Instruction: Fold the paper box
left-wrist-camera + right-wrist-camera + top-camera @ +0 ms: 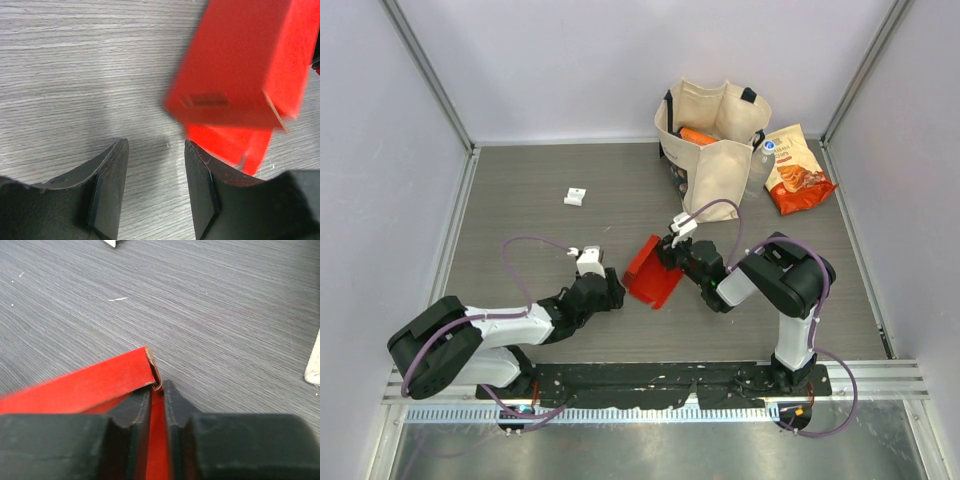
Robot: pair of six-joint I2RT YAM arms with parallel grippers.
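Observation:
The paper box (652, 272) is bright red card, partly formed, tilted up off the table at its middle. My right gripper (670, 256) comes in from the right and is shut on one thin wall of the paper box (90, 382); in the right wrist view red card fills the narrow gap at the right gripper (158, 389). My left gripper (617, 290) sits low, just left of the box, apart from it. In the left wrist view the left gripper (156, 145) is open over bare table, with the paper box (240, 65) ahead and to its right.
A beige cloth tote bag (710, 140) stands at the back, with an orange-red snack bag (798, 170) to its right. A small white object (575, 197) lies at the back left. Pale walls enclose the table on three sides.

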